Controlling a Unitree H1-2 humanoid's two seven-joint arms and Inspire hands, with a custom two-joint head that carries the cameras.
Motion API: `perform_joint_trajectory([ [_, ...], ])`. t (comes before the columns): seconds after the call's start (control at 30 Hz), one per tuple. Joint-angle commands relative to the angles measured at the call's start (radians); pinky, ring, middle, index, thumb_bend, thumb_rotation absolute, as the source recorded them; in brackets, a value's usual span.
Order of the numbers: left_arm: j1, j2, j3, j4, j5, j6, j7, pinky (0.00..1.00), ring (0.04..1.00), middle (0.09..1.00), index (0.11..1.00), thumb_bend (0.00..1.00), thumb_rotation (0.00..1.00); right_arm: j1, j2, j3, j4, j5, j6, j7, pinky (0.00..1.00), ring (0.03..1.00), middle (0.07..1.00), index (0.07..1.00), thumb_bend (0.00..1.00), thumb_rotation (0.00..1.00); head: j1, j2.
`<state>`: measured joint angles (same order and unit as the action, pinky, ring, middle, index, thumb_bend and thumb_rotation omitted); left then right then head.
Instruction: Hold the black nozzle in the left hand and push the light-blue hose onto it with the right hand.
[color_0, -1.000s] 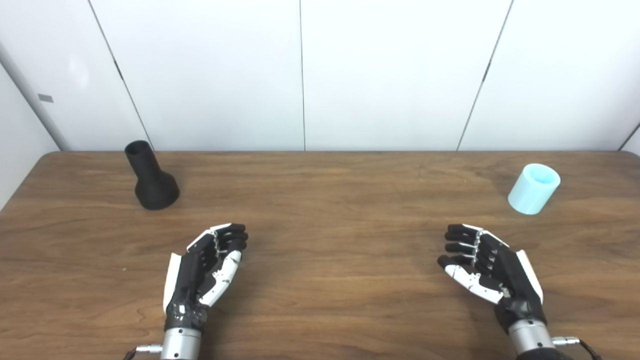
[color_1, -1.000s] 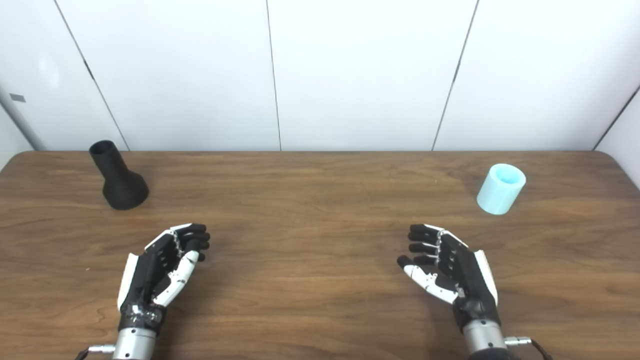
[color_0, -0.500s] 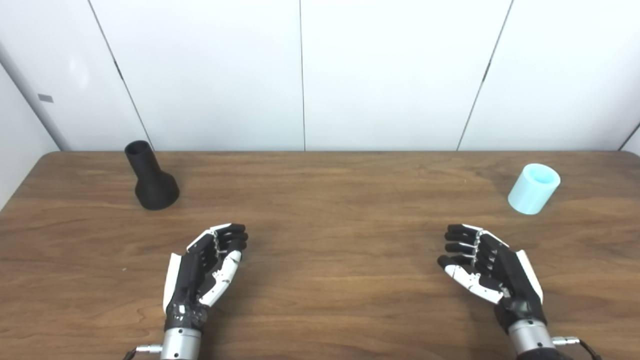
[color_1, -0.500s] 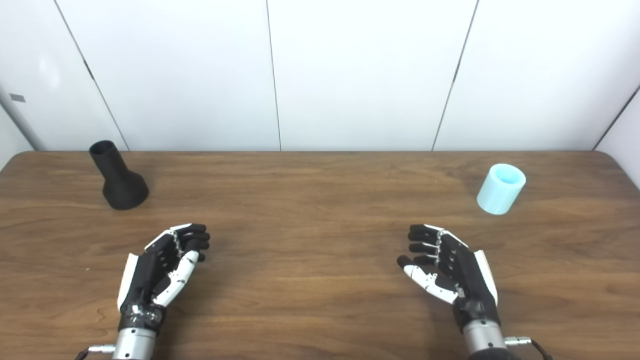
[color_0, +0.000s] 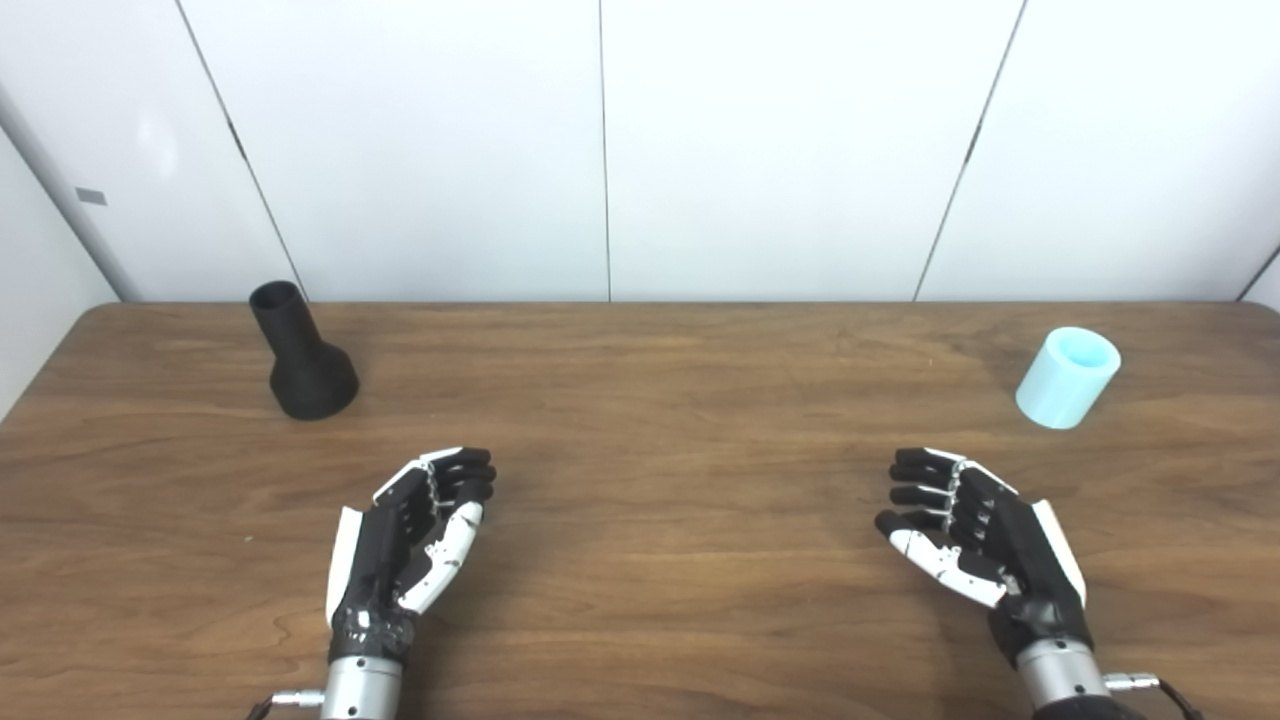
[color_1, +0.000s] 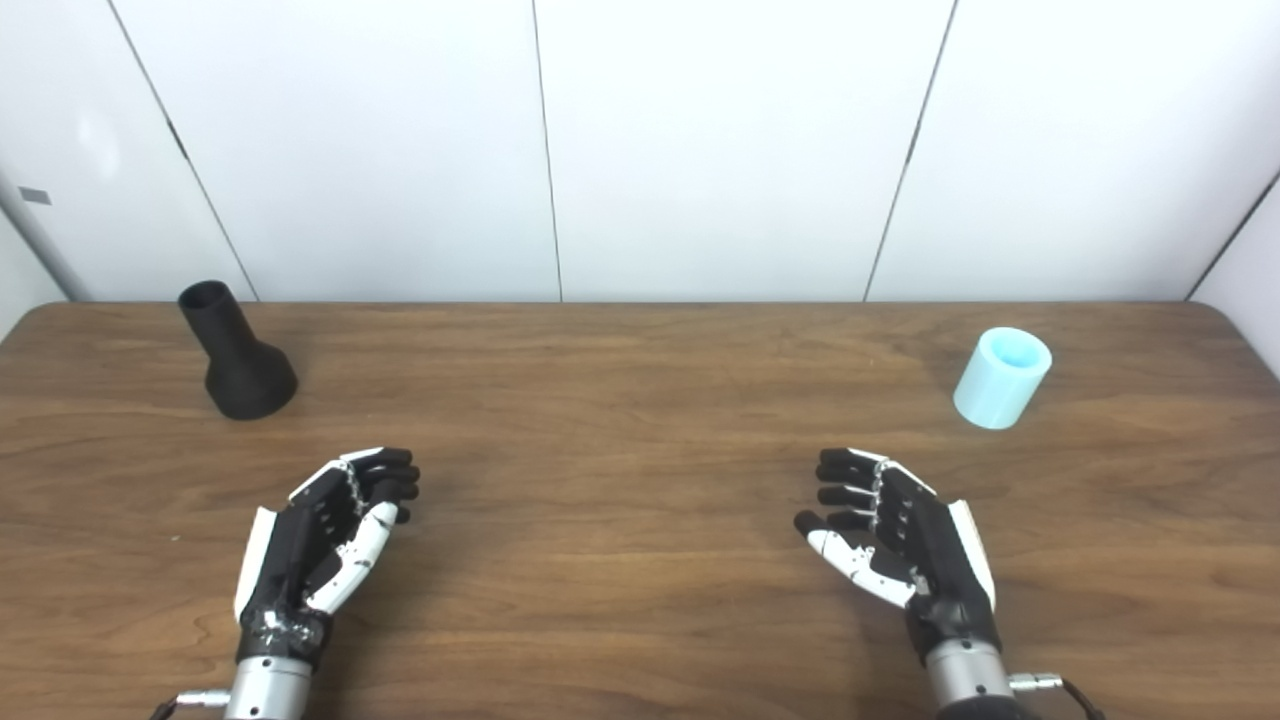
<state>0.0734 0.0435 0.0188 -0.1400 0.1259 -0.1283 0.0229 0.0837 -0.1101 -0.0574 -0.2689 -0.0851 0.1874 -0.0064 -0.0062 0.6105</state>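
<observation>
Both hands low over the wooden table (color_0: 640, 420), palms facing inward toward each other, neither holding anything. Left hand (color_0: 405, 540) has its fingers (color_0: 455, 470) released, slightly curled and apart, nothing between them; thumb lies along the inner side. Right hand (color_0: 975, 535) mirrors it, fingers (color_0: 915, 475) loose and spread, empty. Black nozzle (color_0: 303, 355) stands upright on its wide flared base, narrow open neck up, well beyond the left hand's fingers and off to their outer left, near the far edge of the table, no contact. Light-blue hose (color_0: 1067, 378), a short open cylinder, stands on end, tipped slightly in the view, beyond the right hand's fingers and to their outer right, apart from them, not touched. Nozzle and hose sit well apart, on opposite ends of the table, with both sets of fingers nearer the robot than either. White panelled wall (color_0: 640, 150) behind the table's far edge.
</observation>
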Motion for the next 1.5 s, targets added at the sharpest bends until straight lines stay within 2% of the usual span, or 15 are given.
perform_joint_trajectory([
  [0.0,0.011,0.004,-0.003,-0.001,-0.001,-0.011,0.001,0.57,0.636,0.657,0.656,0.29,0.37,-0.011,-0.009,0.001,-0.035,-0.002,-0.014,0.005,0.58,0.673,0.698,0.678,0.29,0.10,-0.001,0.001],
  [0.23,0.011,0.000,-0.003,-0.001,-0.004,-0.008,0.002,0.57,0.633,0.653,0.654,0.30,0.36,-0.011,-0.013,0.000,-0.028,0.003,-0.029,0.009,0.58,0.666,0.693,0.673,0.28,0.07,0.003,-0.001],
  [0.7,0.012,0.002,-0.001,-0.006,-0.004,0.001,0.002,0.57,0.644,0.663,0.663,0.30,0.36,-0.012,-0.011,0.003,-0.028,-0.005,-0.024,0.005,0.58,0.673,0.697,0.675,0.28,0.09,0.009,-0.002],
  [0.87,0.010,-0.005,0.011,-0.009,-0.038,0.013,0.001,0.57,0.658,0.682,0.684,0.32,0.33,-0.016,-0.016,0.001,-0.017,-0.004,-0.032,0.006,0.59,0.675,0.701,0.679,0.28,0.07,0.024,-0.007],
  [0.97,0.008,-0.011,0.020,-0.014,-0.055,0.029,0.004,0.58,0.677,0.719,0.718,0.41,0.28,-0.018,-0.023,-0.002,-0.008,-0.002,-0.040,0.009,0.58,0.673,0.699,0.677,0.28,0.07,0.037,-0.011],
  [1.03,0.004,-0.008,0.023,-0.028,-0.045,0.057,0.008,0.60,0.692,0.743,0.750,0.57,0.28,-0.020,-0.027,-0.006,-0.002,0.002,-0.040,0.009,0.58,0.671,0.698,0.676,0.28,0.09,0.049,-0.013],
  [1.07,0.002,-0.003,0.025,-0.035,-0.049,0.073,0.003,0.62,0.703,0.754,0.764,0.61,0.29,-0.021,-0.027,-0.010,0.000,0.007,-0.036,0.009,0.58,0.671,0.698,0.676,0.28,0.09,0.052,-0.013],
  [1.13,0.001,0.007,0.029,-0.048,-0.066,0.101,-0.010,0.70,0.771,0.798,0.818,0.69,0.31,-0.023,-0.024,-0.016,0.001,0.019,-0.031,0.010,0.58,0.670,0.696,0.673,0.29,0.07,0.062,-0.014],
  [1.23,-0.003,0.009,0.047,-0.057,-0.102,0.119,-0.012,0.78,0.833,0.841,0.863,0.76,0.32,-0.025,-0.027,-0.022,0.007,0.031,-0.036,0.014,0.59,0.669,0.693,0.671,0.29,0.06,0.083,-0.015],
  [1.47,-0.038,0.047,0.110,0.014,-0.093,0.068,0.018,0.87,0.906,0.916,0.938,0.81,0.38,-0.033,-0.043,-0.036,0.035,0.064,-0.070,0.028,0.58,0.669,0.693,0.672,0.28,0.00,0.162,-0.015],
])
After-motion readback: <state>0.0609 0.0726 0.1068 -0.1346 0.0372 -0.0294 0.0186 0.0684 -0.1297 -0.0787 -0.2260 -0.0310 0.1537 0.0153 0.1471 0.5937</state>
